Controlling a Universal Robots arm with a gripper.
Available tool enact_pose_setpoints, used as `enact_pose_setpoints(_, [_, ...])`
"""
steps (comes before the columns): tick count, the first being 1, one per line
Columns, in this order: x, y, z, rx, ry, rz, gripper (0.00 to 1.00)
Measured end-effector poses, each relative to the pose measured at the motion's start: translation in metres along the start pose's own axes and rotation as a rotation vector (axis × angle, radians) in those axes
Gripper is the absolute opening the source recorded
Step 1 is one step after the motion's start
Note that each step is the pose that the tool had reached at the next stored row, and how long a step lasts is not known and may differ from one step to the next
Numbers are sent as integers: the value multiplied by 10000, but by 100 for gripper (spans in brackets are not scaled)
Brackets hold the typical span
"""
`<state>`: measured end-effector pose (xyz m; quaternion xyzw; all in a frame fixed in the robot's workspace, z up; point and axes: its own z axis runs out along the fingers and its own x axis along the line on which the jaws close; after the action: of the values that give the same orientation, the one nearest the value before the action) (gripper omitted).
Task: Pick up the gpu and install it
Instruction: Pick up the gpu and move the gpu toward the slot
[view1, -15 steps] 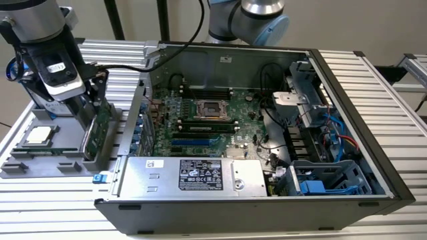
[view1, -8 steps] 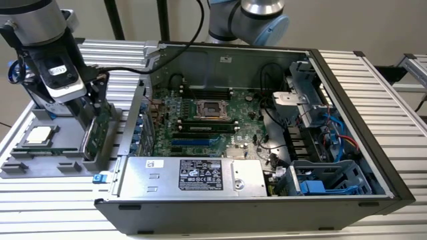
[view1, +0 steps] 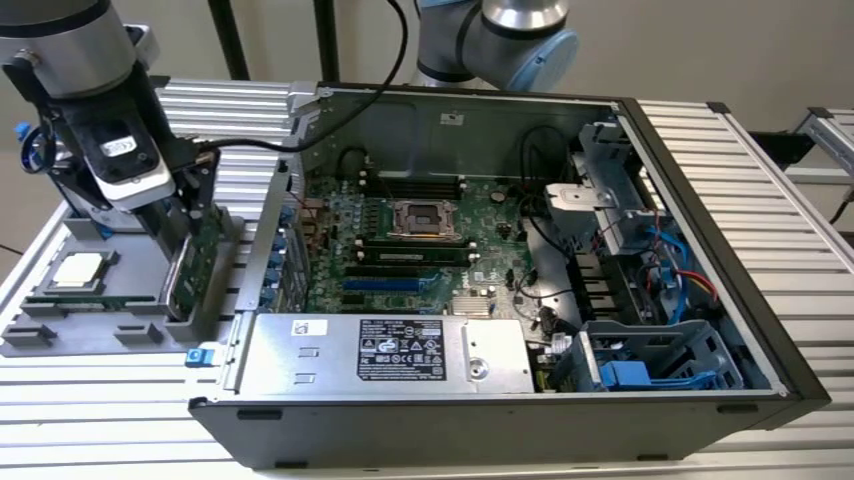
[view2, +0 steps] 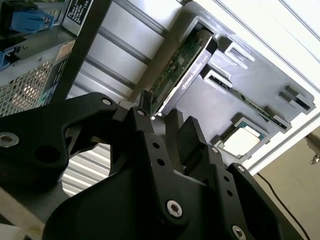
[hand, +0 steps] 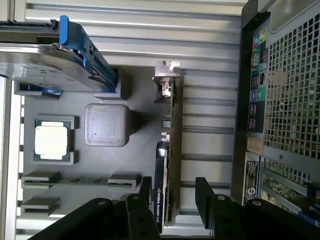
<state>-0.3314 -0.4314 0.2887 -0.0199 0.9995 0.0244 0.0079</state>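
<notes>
Gripper (hand: 172, 187) over gpu (hand: 171, 130); fingers (hand: 202, 192) spread open, one each side of card. Gpu stands on edge in grey tray (hand: 142, 160), at edge nearest computer case (hand: 250, 75).

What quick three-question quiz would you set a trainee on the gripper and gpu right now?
1. True or false: the gpu is already seated in the computer case.
2. The gripper is: A) shut on the CPU, B) open astride the gpu, C) inside the case.
3. Fill in: the gpu stands on ___ in the grey tray.
Key: 1 false; 2 B; 3 edge.
</notes>
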Motion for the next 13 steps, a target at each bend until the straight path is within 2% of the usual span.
enact_pose_setpoints(13, [1, -4, 75, 0, 0, -2, 100])
